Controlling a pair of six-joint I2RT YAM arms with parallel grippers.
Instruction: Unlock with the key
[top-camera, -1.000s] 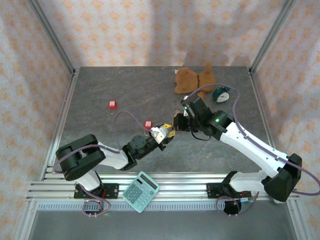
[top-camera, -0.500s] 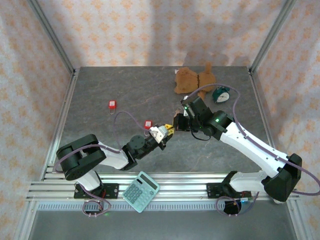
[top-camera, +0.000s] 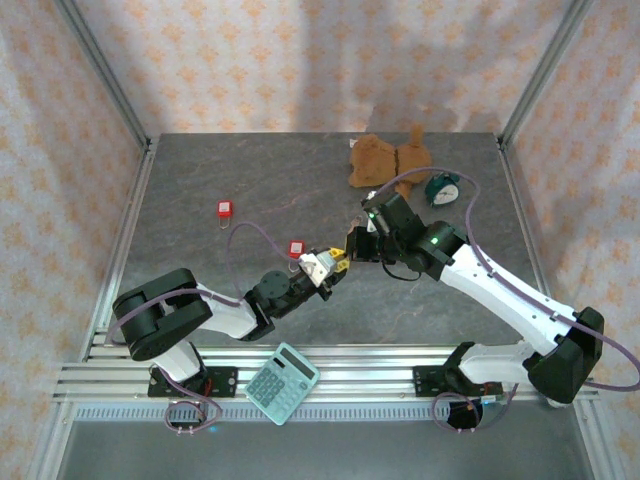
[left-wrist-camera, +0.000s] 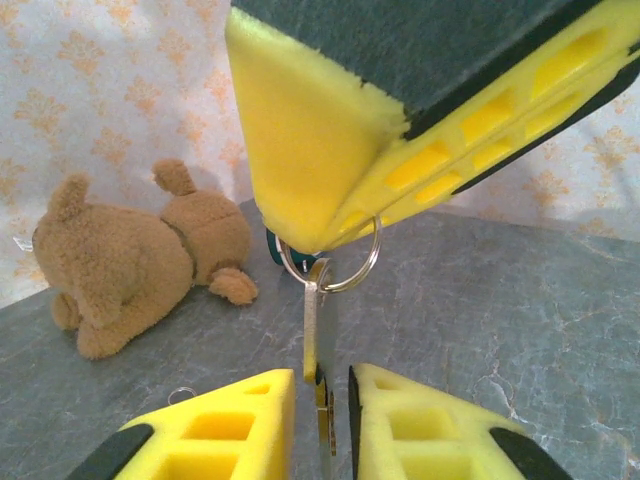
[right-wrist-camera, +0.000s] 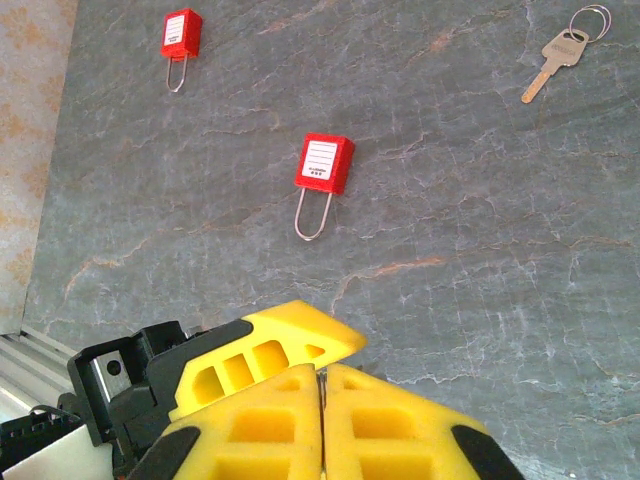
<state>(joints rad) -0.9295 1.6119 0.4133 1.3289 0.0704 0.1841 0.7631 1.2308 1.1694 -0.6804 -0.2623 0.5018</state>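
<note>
The barely parted left tool (left-wrist-camera: 322, 385) is hiding the tip of the flat metal key (left-wrist-camera: 318, 320); we are unsure it grips. The right tool (left-wrist-camera: 310, 238) is pinching the round ring (left-wrist-camera: 340, 288) tight.

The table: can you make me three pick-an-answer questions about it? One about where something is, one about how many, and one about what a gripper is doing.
1. Where is the teddy bear?
A) at the far side of the table, near the alarm clock
B) beside the calculator
C) inside a gripper

2. How many red padlocks lie on the table?
A) one
B) two
C) four

3. What is the right gripper doing?
A) standing wide open
B) shut on the ring of the key
C) holding a padlock

Answers: 1 A, the bear lies at the back beside the clock. 2 B, two red bodies show, apart from each other. 3 B, its fingers press together and the key hangs below them.
</note>
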